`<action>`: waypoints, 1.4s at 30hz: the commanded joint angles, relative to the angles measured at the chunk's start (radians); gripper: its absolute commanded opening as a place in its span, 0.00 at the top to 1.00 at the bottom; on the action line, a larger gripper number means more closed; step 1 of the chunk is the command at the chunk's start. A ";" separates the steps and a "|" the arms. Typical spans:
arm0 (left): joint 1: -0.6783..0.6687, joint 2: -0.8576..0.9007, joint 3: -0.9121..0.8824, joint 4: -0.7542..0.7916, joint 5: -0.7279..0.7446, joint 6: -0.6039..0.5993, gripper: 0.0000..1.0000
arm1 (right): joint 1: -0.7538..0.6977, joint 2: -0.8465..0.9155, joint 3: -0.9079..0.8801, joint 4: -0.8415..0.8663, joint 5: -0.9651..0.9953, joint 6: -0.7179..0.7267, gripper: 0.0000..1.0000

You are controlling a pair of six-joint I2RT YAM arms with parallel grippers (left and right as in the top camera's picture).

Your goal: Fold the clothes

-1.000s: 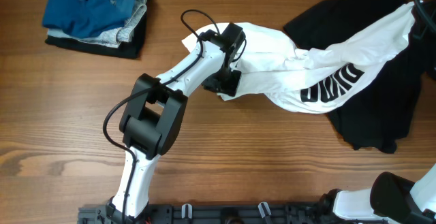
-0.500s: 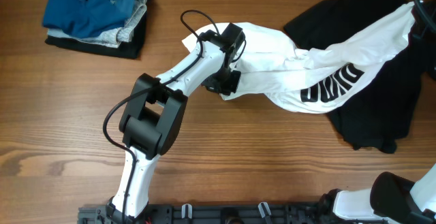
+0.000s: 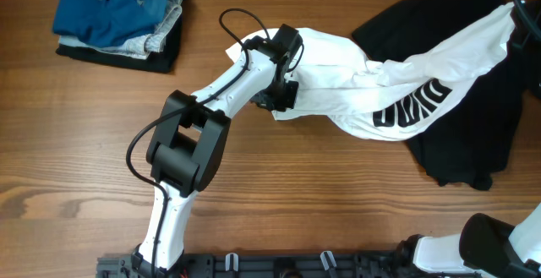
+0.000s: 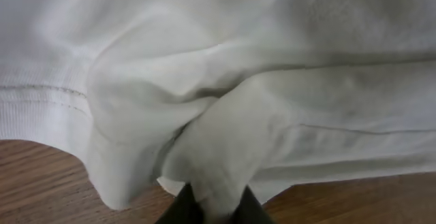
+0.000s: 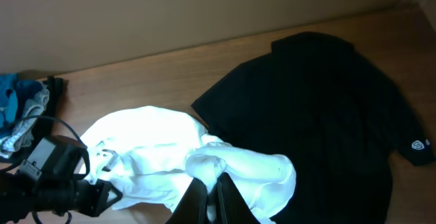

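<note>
The white shirt (image 3: pixel 338 75) with black lettering stretches across the table from centre to the far right. Part of it lies over the black garment (image 3: pixel 473 134). My left gripper (image 3: pixel 275 107) is at the shirt's left end. In the left wrist view this gripper (image 4: pixel 216 207) is shut on a bunched fold of the white shirt (image 4: pixel 238 60), just above the wood. My right gripper (image 5: pixel 212 198) is shut on a raised bunch of the white shirt (image 5: pixel 150 149), above the spread black garment (image 5: pixel 320 108). In the overhead view the right gripper is at the right edge, mostly out of view.
A stack of folded blue, grey-patterned and black pieces (image 3: pixel 118 16) sits at the back left. Bare wooden table (image 3: pixel 338 202) runs along the front. In the right wrist view the left arm (image 5: pixel 48 176) shows at the lower left.
The left jaws have closed on the shirt's edge. The left wrist has shifted slightly towards the back. The right end of the shirt stays where it was.
</note>
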 commanded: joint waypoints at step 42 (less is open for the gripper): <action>0.493 -0.511 0.585 -0.147 -0.328 0.102 0.96 | 0.025 0.091 0.061 0.377 -0.107 -0.018 0.96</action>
